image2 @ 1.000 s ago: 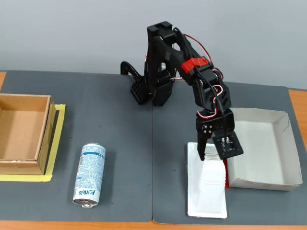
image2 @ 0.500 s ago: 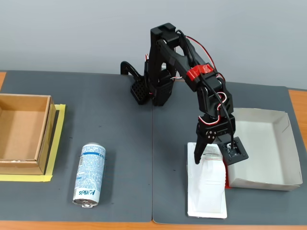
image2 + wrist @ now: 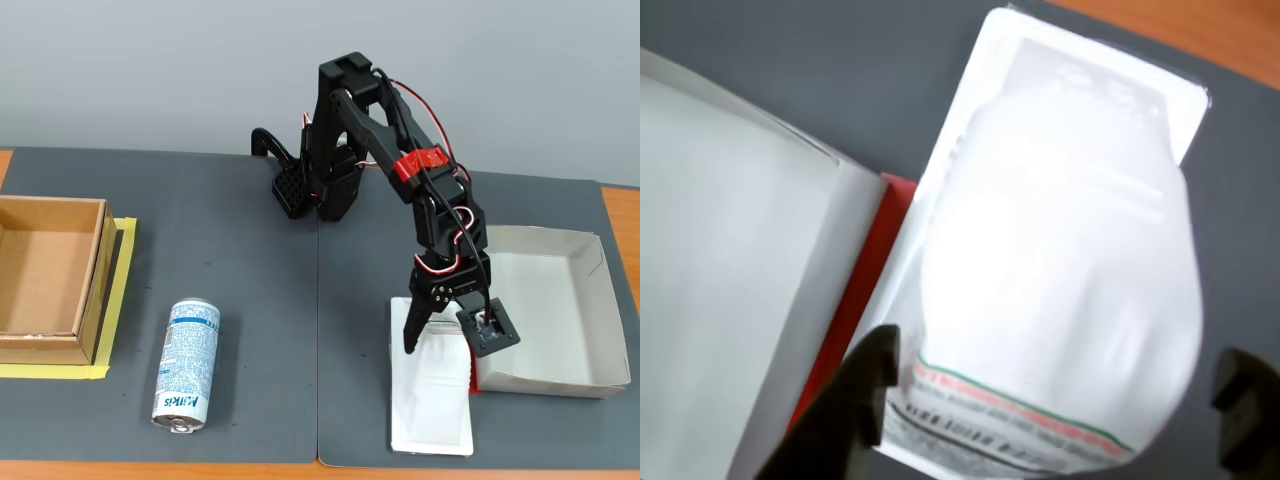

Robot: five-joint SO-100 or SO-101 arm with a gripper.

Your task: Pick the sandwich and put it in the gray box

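Sandwich (image 3: 432, 395) lies flat on the table, touching the gray box (image 3: 590, 300) at its red strip. Pincer (image 3: 440, 342) hovers over its label end, fingers apart, astride. Step: approach to grasp. Next: lower and close. Wrist view blurred; label unreadable, contact uncertain.

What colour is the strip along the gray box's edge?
Red strip on the gray box; wrist view.

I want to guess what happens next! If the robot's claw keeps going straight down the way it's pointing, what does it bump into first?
Most likely the sandwich. The gripper is open and points down with one finger on each side of the package's labelled end. The gray box sits beside it, probably out of its path.
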